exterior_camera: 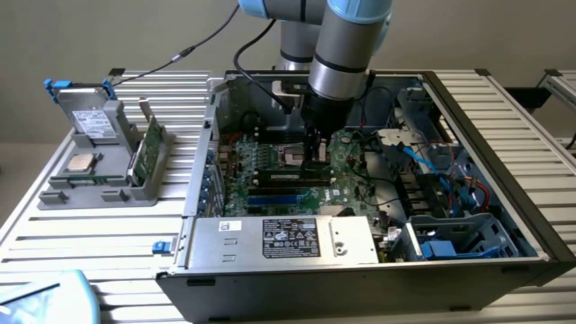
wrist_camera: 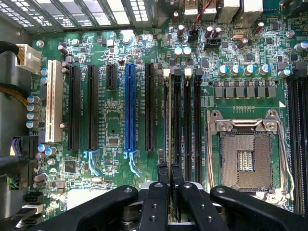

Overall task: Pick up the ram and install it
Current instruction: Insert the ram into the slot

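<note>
While gripper pinches one ram, four memory slots beneath; one socket.

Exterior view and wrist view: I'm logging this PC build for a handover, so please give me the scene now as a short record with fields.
tool: black-fingered tool, shut on one end of the thin dark-green ram stick
ram position: down at the black memory slots, beside the metal-framed processor socket; seating cannot be told
socket: contact bed bare
holder: grey plastic holder on the exterior view's left, outside the open black computer case, carrying a square silver processor chip and a green card
</note>
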